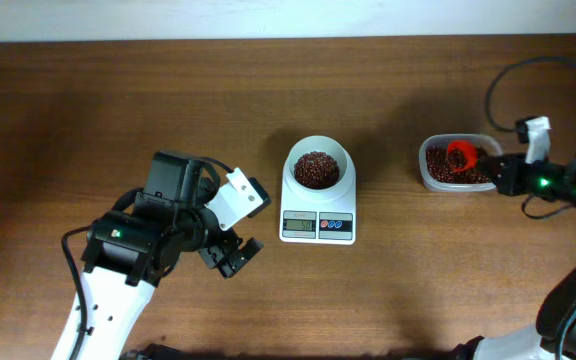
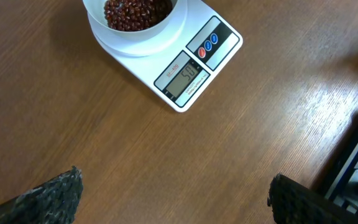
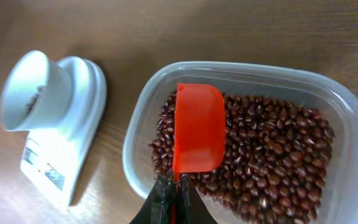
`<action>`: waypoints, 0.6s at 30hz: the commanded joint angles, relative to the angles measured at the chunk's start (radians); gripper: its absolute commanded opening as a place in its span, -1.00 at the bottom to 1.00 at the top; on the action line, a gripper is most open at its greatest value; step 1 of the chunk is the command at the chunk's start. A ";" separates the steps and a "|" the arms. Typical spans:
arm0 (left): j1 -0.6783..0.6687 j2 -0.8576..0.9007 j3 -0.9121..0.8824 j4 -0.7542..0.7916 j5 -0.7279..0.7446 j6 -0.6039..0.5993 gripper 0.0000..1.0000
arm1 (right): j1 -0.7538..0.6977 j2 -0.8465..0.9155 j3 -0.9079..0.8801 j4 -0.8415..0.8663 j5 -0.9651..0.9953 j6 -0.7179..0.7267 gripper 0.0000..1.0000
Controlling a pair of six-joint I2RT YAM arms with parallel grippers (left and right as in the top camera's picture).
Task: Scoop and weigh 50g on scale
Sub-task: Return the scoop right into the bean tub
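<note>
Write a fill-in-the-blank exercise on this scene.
The right tool is ____ on the handle of the orange-red scoop.
The left tool is ____ and empty.
The scale stands ____ the left tool and the clear tub of beans.
Missing: shut, open, between.

The overhead camera looks straight down on the table from high up. The left wrist camera faces down near the scale. The right wrist camera sits close over the clear plastic tub. All three share the scale.
</note>
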 commanded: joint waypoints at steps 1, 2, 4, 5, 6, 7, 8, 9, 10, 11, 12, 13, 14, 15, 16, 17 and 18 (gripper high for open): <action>0.004 0.000 0.000 0.002 0.018 0.019 0.98 | 0.080 -0.047 0.009 0.008 0.188 0.035 -0.92; 0.004 0.000 0.000 0.002 0.018 0.019 0.98 | 0.095 -0.055 0.013 0.010 0.217 0.043 -0.92; 0.004 0.000 0.000 0.002 0.018 0.019 0.98 | 0.126 -0.079 0.025 0.008 0.282 0.061 -0.92; 0.004 0.000 0.000 0.002 0.018 0.019 0.98 | 0.138 -0.095 0.032 0.008 0.315 0.073 -0.92; 0.004 0.000 0.000 0.002 0.018 0.019 0.98 | 0.148 -0.111 0.035 0.008 0.340 0.077 -0.92; 0.004 0.000 0.000 0.002 0.018 0.019 0.98 | 0.158 -0.135 0.039 0.007 0.366 0.082 -0.92; 0.004 0.000 0.000 0.002 0.018 0.019 0.98 | 0.166 -0.161 0.039 0.008 0.397 0.100 -0.92; 0.004 0.000 0.000 0.002 0.018 0.019 0.98 | 0.167 -0.188 0.039 0.004 0.424 0.103 -0.92; 0.004 0.000 0.000 0.002 0.018 0.019 0.98 | 0.167 -0.204 0.039 0.000 0.436 0.103 -0.92; 0.004 0.000 0.000 0.002 0.018 0.019 0.98 | 0.166 -0.237 0.039 -0.007 0.467 0.103 -0.92; 0.004 0.000 0.000 0.002 0.018 0.019 0.98 | 0.167 -0.263 0.039 -0.011 0.499 0.103 -0.92; 0.004 0.000 0.000 0.002 0.018 0.019 0.98 | 0.167 -0.287 0.039 -0.016 0.529 0.103 -0.92; 0.004 0.000 0.000 0.002 0.018 0.019 0.98 | 0.168 -0.308 0.039 -0.020 0.549 0.103 -0.92; 0.004 0.000 0.000 0.002 0.018 0.019 0.98 | 0.168 -0.326 0.039 -0.023 0.552 0.103 -0.92; 0.004 0.000 0.000 0.002 0.018 0.019 0.98 | 0.168 -0.338 0.039 -0.023 0.551 0.103 -0.92; 0.004 0.000 0.000 0.002 0.018 0.019 0.98 | 0.171 -0.345 0.039 -0.023 0.552 0.103 -0.92; 0.004 0.000 0.000 0.002 0.018 0.019 0.98 | 0.175 -0.348 0.039 -0.024 0.556 0.103 -0.92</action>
